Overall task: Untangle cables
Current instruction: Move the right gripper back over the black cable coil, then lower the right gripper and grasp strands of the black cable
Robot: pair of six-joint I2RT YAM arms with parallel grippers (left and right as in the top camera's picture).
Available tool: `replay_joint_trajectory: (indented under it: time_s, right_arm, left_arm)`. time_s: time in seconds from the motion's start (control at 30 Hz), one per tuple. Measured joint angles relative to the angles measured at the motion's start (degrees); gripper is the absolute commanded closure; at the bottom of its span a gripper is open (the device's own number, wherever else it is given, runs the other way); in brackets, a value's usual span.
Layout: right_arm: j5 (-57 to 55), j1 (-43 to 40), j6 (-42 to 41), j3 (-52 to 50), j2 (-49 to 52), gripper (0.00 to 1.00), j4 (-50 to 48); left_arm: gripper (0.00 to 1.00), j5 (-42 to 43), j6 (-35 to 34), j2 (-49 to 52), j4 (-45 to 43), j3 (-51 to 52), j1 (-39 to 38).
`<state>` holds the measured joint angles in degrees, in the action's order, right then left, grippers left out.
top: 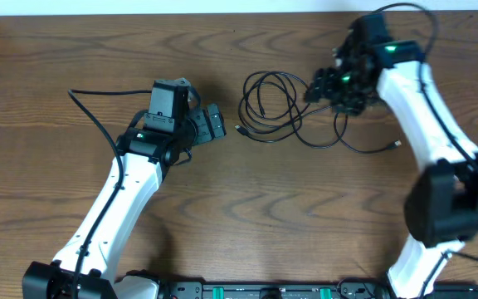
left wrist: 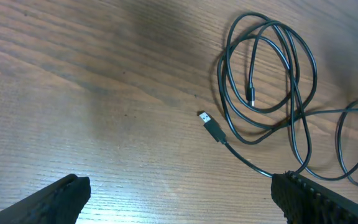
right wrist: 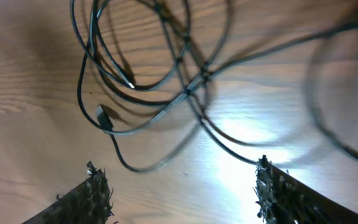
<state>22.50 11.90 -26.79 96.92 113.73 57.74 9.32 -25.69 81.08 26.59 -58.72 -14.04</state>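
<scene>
The cables (top: 274, 106) are thin black cords lying in overlapping loops on the wooden table, centre right. One strand trails right to a small plug (top: 397, 144). My left gripper (top: 216, 124) is open just left of the loops. In the left wrist view its jaws (left wrist: 179, 200) stand wide over bare wood, with a USB plug (left wrist: 212, 127) and the loops (left wrist: 294, 81) ahead. My right gripper (top: 320, 85) hovers over the loops' right side. In the right wrist view it (right wrist: 182, 194) is open and empty, the crossing cords (right wrist: 188, 87) lie beyond, and one strand runs to its right fingertip (right wrist: 267, 177).
A thick black wire (top: 90, 116) arcs off the left arm over the table. A dark equipment bar (top: 264, 291) lines the front edge. The table's back edge (top: 181, 13) meets a white wall close behind the right arm.
</scene>
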Motion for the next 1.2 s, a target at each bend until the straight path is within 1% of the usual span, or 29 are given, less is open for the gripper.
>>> replay_joint_trajectory:
  time_s: [0.2,0.3,0.53,0.6,0.73,0.83,0.9,1.0,1.07,1.1,1.17,1.2]
  right_arm:
    - [2.0,4.2,-5.4,0.0,7.4,0.45,-4.4]
    - [1.2,5.2,-9.2,0.0,10.5,0.49,-4.5]
    - [-2.9,5.2,-12.9,0.0,12.5,0.46,-4.5]
    - [-4.0,5.2,-13.5,0.0,12.4,0.44,-4.4]
    - [-5.3,5.2,-15.1,0.0,12.4,0.48,-4.4]
    - [-5.8,5.2,-16.2,0.0,12.4,0.54,-4.5]
    - [-5.9,5.2,-16.8,0.0,12.4,0.55,-4.7]
    - [-6.4,5.8,-17.2,0.0,12.5,0.61,-5.4]
    - [-6.6,6.5,-17.8,0.0,12.5,0.62,-5.5]
    - [-6.8,7.1,-18.0,0.0,12.5,0.66,-5.5]
    - [-7.0,7.9,-18.4,0.0,12.5,0.68,-5.5]
    - [-7.2,8.3,-18.7,0.0,12.5,0.73,-5.4]
  left_arm:
    - [0.0,0.0,0.0,0.0,0.0,0.0,0.0]
    - [0.0,0.0,0.0,0.0,0.0,0.0,0.0]
    - [0.0,0.0,0.0,0.0,0.0,0.0,0.0]
    - [0.0,0.0,0.0,0.0,0.0,0.0,0.0]
    - [0.0,0.0,0.0,0.0,0.0,0.0,0.0]
    - [0.0,0.0,0.0,0.0,0.0,0.0,0.0]
    - [0.0,0.0,0.0,0.0,0.0,0.0,0.0]
    - [0.0,0.0,0.0,0.0,0.0,0.0,0.0]
    - [0.0,0.0,0.0,0.0,0.0,0.0,0.0]
    - [0.0,0.0,0.0,0.0,0.0,0.0,0.0]
    - [0.0,0.0,0.0,0.0,0.0,0.0,0.0]
    - [0.0,0.0,0.0,0.0,0.0,0.0,0.0]
